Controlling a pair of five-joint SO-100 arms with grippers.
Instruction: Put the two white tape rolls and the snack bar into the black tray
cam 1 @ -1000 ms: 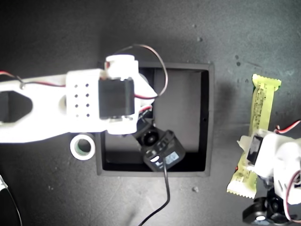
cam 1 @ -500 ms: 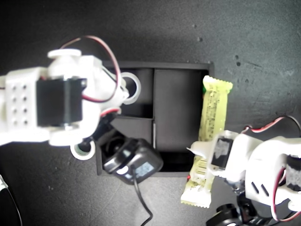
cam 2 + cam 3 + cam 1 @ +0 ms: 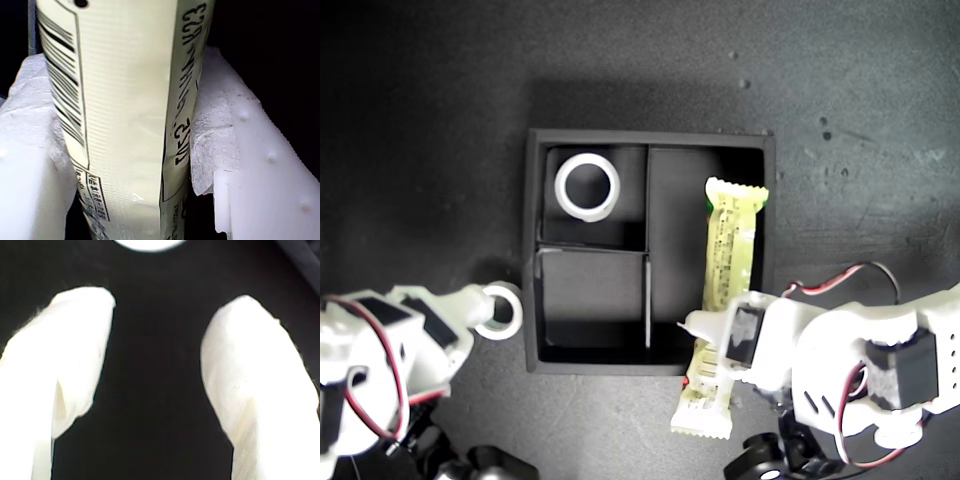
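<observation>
Dark bench [image 3: 880,80] carries the black tray [image 3: 532,250]. Since a moment ago the snack bar [image 3: 728,262] has swung over its long compartment, tail overhanging at six o'clock, pinched by my first claw [image 3: 705,330]. One tape roll [image 3: 587,187] sits at eleven o'clock; the other tape roll [image 3: 501,310] waits outside at eight o'clock by my spread second claw [image 3: 155,380].

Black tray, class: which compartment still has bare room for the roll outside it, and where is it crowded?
The small compartment below the tape roll in the exterior view is bare. The upper small compartment holds that roll. The long compartment is crowded: the snack bar lies tilted across the tray wall, clamped by my first gripper. The outside roll sits beside my second gripper.
</observation>
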